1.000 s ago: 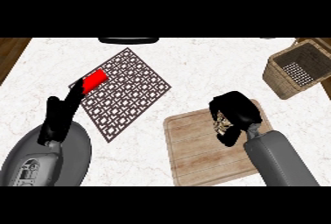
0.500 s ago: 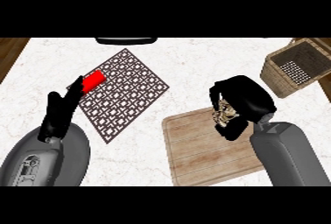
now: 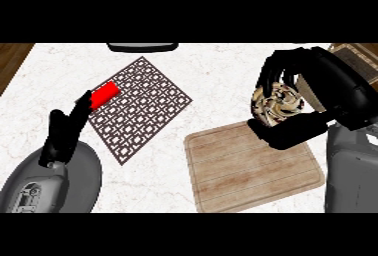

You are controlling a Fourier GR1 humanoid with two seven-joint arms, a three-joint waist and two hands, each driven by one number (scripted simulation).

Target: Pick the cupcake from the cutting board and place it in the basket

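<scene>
Gripping the cupcake [image 3: 277,102], right hand [image 3: 325,95] hangs above cutting board [image 3: 255,167], beside patterned mat [image 3: 140,107].

The right hand [image 3: 317,95], curled around the cupcake [image 3: 277,102], has risen from the wooden cutting board [image 3: 255,172] and now looks larger, filling the upper right of the view. A second ago it was low over the board's far edge. The cupcake has left the board. The hand and forearm now cover most of the basket [image 3: 362,50], which showed fully before at the top right corner.
</scene>
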